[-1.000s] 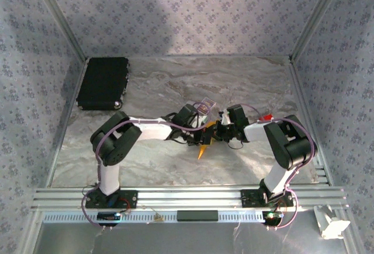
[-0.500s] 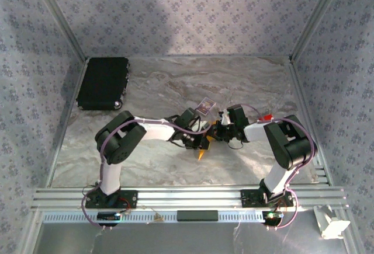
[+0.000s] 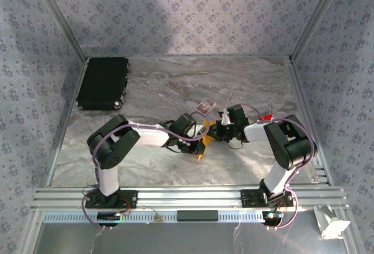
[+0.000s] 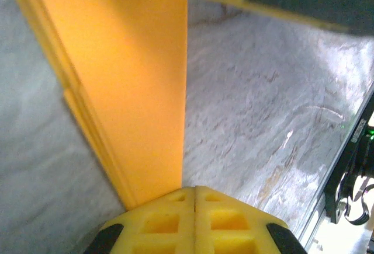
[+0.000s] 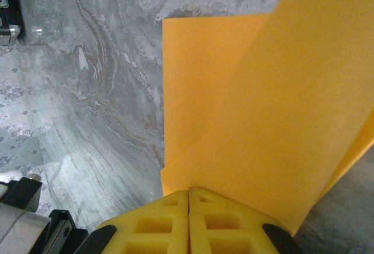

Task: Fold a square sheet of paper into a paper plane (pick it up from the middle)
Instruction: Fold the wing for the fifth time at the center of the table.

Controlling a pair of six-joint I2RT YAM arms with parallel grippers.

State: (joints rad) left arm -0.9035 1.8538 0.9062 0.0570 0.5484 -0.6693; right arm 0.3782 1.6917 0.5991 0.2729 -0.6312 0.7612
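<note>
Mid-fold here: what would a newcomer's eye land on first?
The folded orange-yellow paper stands out in the middle of the table, pinched by the left gripper and right gripper. Then the black case at the far left corner and a patterned card beyond the grippers.

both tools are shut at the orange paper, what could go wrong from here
Left tool and right tool both bear on the same folded paper; opposing moves might tear it. The layered edges beside the left tool could slip and skew the crease. With the tools this close, they might also collide.

walls [image 3: 193, 9]: lilac floral paper | table [image 3: 245, 79]: grey marble | frame [image 3: 187, 195]: aluminium rails
</note>
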